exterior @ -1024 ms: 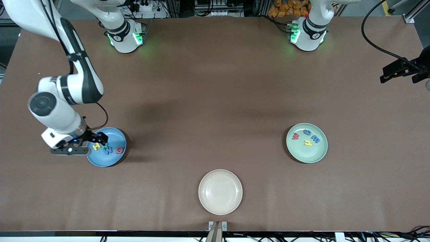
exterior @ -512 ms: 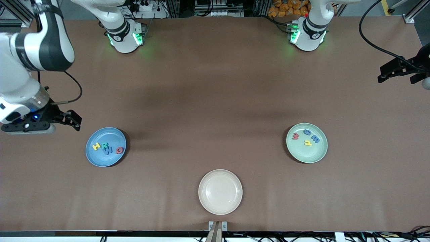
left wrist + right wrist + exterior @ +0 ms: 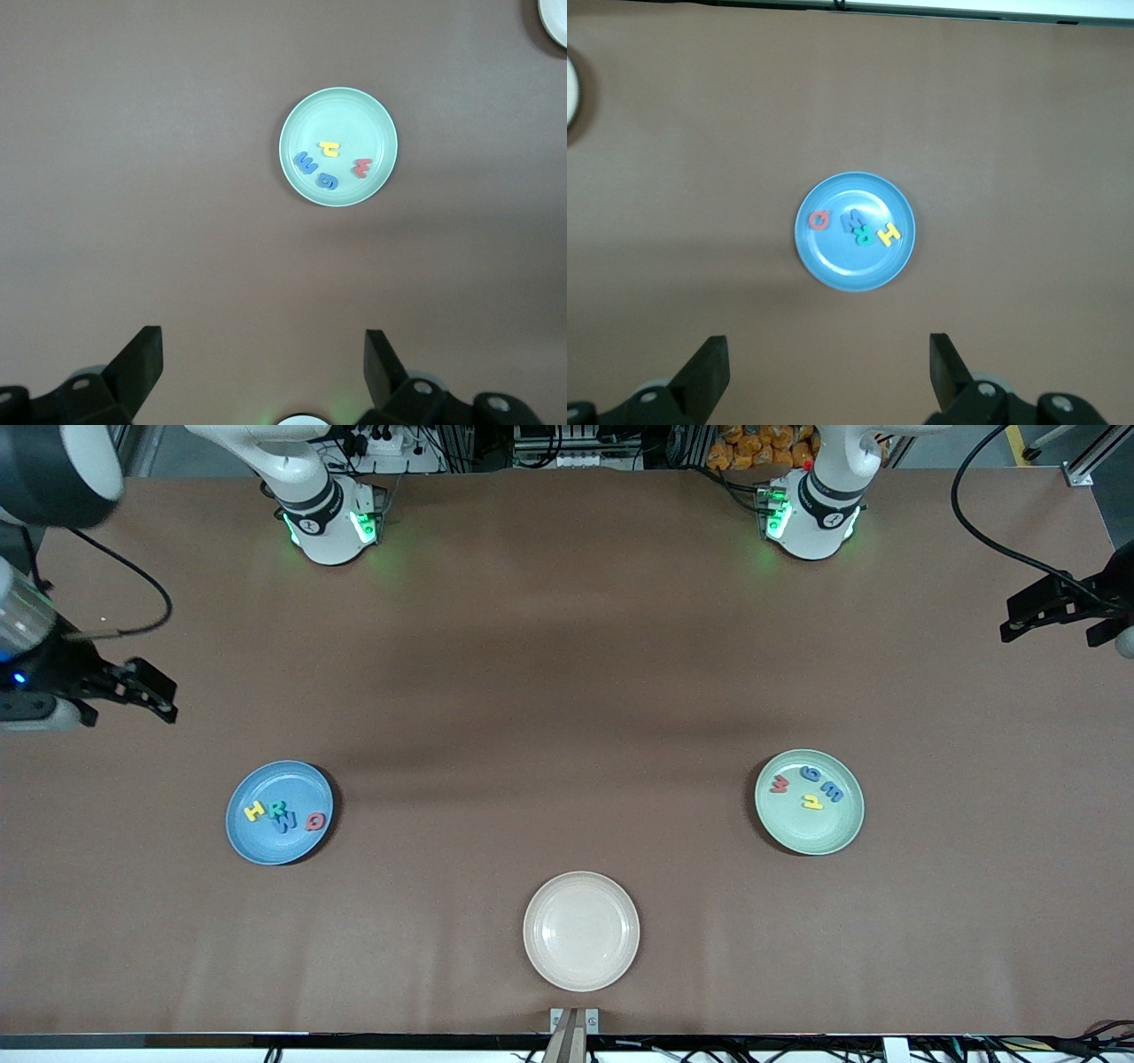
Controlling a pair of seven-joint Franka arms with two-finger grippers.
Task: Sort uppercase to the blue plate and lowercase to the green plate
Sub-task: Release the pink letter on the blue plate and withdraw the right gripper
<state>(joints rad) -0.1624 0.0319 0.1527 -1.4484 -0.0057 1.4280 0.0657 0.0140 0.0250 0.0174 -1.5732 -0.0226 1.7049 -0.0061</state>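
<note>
- Whereas one second ago it hung at the rim of the blue plate point(image 3: 275, 849), the right end effector point(image 3: 152, 691) is now over bare table point(image 3: 567, 691) at the 9 o'clock edge of the front view, well apart from that plate.
- Right end effector state: fingers spread wide, nothing between them. The right wrist view confirms this: the right end effector point(image 3: 828, 354) has the whole blue plate point(image 3: 855, 266) visible in its gap, well below it.
- Left end effector point(image 3: 1019, 622): over bare table at the 3 o'clock edge of the front view, almost where it was one second ago. This arm waits.
- Left end effector state: fingers spread, holding nothing, as the left wrist view shows.
- Blue plate: at 8 o'clock in the front view, position unchanged.
- It carries the four uppercase letters: yellow H point(image 3: 254, 811) at the plate's 9 o'clock, teal-green R point(image 3: 278, 809) near its centre, blue W point(image 3: 285, 825) touching the R, and red Q point(image 3: 314, 821) at its 3 o'clock.
- Green plate point(image 3: 811, 834): at 4 o'clock in the front view, position unchanged.
- It carries the four lowercase letters: red w point(image 3: 780, 784) at the plate's 10 o'clock, blue g point(image 3: 809, 773) at 12 o'clock, blue m point(image 3: 833, 790) at 2 o'clock, and yellow h point(image 3: 811, 802) at its centre.
- Cream plate point(image 3: 580, 930): at 6 o'clock in the front view, unchanged.
- No letter has shifted on either plate over the last second.
</note>
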